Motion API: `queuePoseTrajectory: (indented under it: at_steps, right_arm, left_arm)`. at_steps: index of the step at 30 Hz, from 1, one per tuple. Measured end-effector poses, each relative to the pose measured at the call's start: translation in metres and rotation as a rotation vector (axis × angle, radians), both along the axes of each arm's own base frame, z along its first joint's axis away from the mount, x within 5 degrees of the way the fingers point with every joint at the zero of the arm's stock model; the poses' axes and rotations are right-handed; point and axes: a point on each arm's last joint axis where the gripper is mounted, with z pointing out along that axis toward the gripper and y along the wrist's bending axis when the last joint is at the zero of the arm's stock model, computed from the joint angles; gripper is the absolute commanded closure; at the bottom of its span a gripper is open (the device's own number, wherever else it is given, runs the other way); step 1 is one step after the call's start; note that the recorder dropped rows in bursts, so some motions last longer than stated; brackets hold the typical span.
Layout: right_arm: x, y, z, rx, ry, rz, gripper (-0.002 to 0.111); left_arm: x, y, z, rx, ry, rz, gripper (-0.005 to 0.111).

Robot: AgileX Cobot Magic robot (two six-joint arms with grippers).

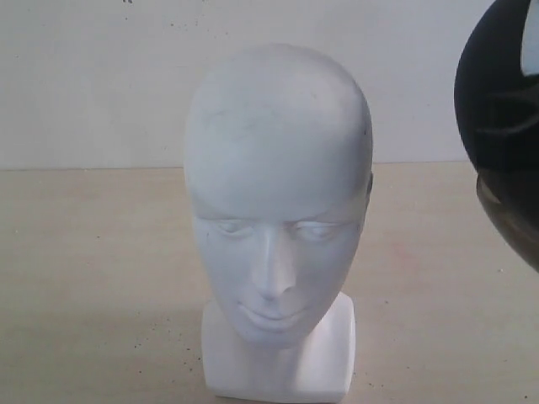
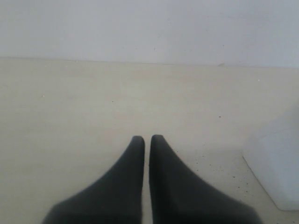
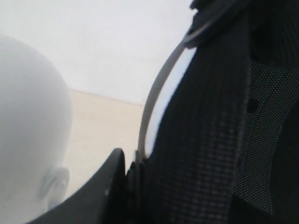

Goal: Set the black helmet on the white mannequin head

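Right end effector point(image 3: 127, 164) is clamping the helmet point(image 3: 210, 140) at its rim. One dark finger point(image 3: 105, 186) is showing outside the shell; the other is hidden, probably inside against the mesh lining point(image 3: 261, 140). Left end effector point(image 2: 146, 140) is sitting low over the desk point(image 2: 70, 121), fingers together, holding nothing, near the block base of the mannequin head point(image 2: 275, 172).

In the exterior view the helmet point(image 1: 497, 101) is hanging at the right edge of the frame, at crown level and apart from the mannequin head point(image 1: 278, 168), which is standing centre frame on the desk point(image 1: 84, 252).

To do this step well: lift above the crown, centre the opening over it, turn the visor point(image 1: 514, 219) toward the face side, then lower straight down. The base looks light, so any sideways push is risking a tip-over.

The head is standing upright, long axis vertical, face toward the camera. The visor is sitting below the shell. The helmet is cropped, so I cannot tell its long axis or where its opening is pointing.
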Motion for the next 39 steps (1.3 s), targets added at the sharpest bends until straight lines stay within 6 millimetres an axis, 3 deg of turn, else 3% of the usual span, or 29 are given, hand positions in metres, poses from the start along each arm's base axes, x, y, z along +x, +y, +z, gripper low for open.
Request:
queuePoseTrajectory:
  at_steps: [7, 18, 29, 39]
  right_arm:
    - [-0.007, 0.0, 0.011, 0.017, -0.092, 0.063, 0.108]
    - [-0.01, 0.009, 0.029, -0.113, -0.292, 0.197, 0.108]
    - [-0.024, 0.008, 0.099, -0.162, -0.584, 0.252, 0.108]
    - [-0.049, -0.01, 0.17, -0.25, -0.809, 0.225, 0.108]
  left_arm:
    - [0.0, 0.0, 0.0, 0.0, 0.0, 0.0, 0.102]
    - [0.0, 0.0, 0.0, 0.0, 0.0, 0.0, 0.102]
    - [0.0, 0.0, 0.0, 0.0, 0.0, 0.0, 0.102]
    - [0.0, 0.0, 0.0, 0.0, 0.0, 0.0, 0.102]
